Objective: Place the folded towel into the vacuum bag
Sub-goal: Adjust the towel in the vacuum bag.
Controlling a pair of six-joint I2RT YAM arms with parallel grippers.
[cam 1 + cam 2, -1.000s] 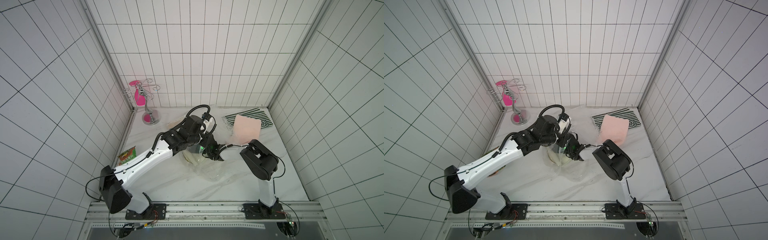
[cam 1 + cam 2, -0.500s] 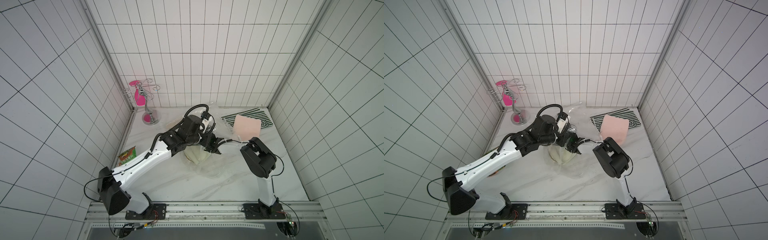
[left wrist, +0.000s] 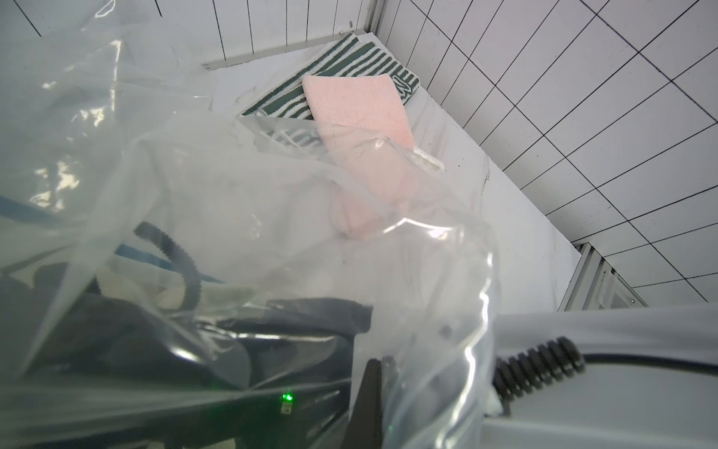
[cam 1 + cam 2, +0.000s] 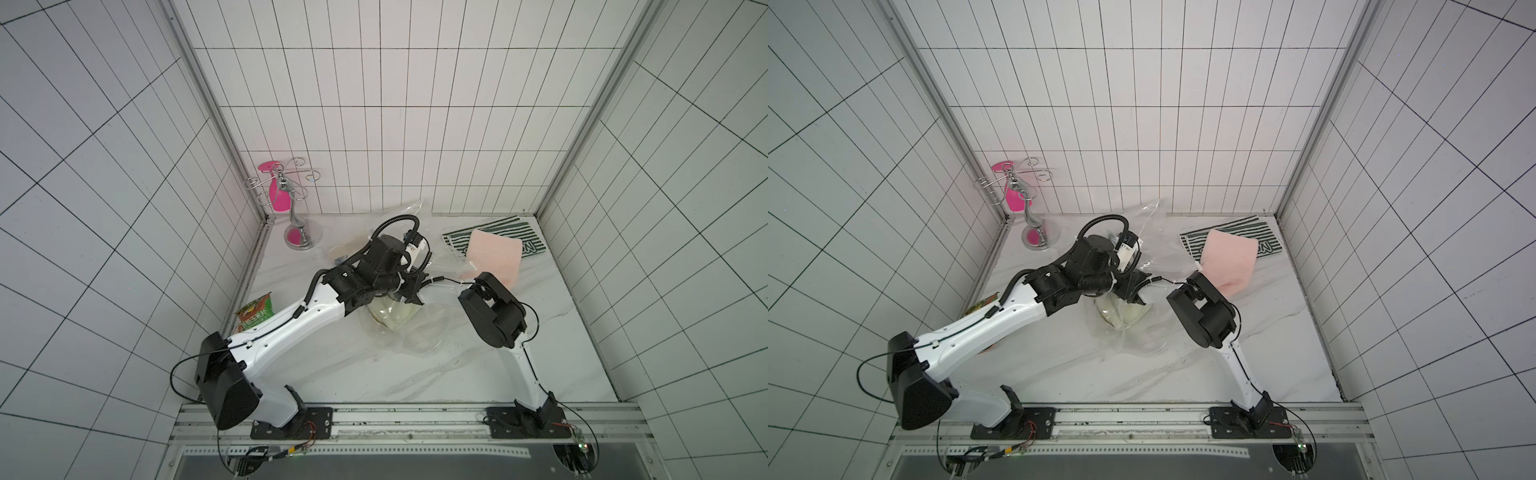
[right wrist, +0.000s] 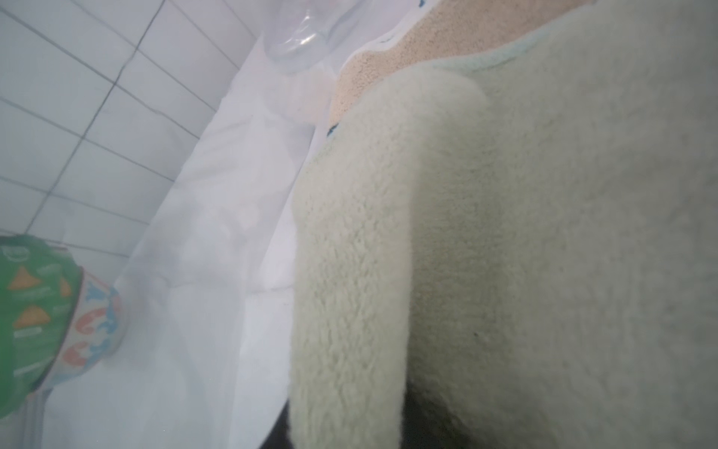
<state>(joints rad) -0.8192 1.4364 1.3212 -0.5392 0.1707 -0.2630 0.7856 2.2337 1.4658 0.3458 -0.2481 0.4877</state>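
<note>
The vacuum bag is clear crinkled plastic lying mid-table, and its film fills the left wrist view. A cream folded towel lies inside it. My left gripper is shut on the bag's upper sheet and holds it raised. My right gripper reaches in from the right and is mostly hidden under the left wrist. In the right wrist view the cream folded towel presses against the camera, with a ridge of it between the jaws.
A pink towel lies on a green striped towel at the back right. A chrome stand is at the back left. A green snack packet leans by the left wall. A beige cloth shows beyond the cream towel.
My right gripper has shifted toward the back wall, and the left one has hardly moved. The cream towel now shows more fully inside the plastic.
</note>
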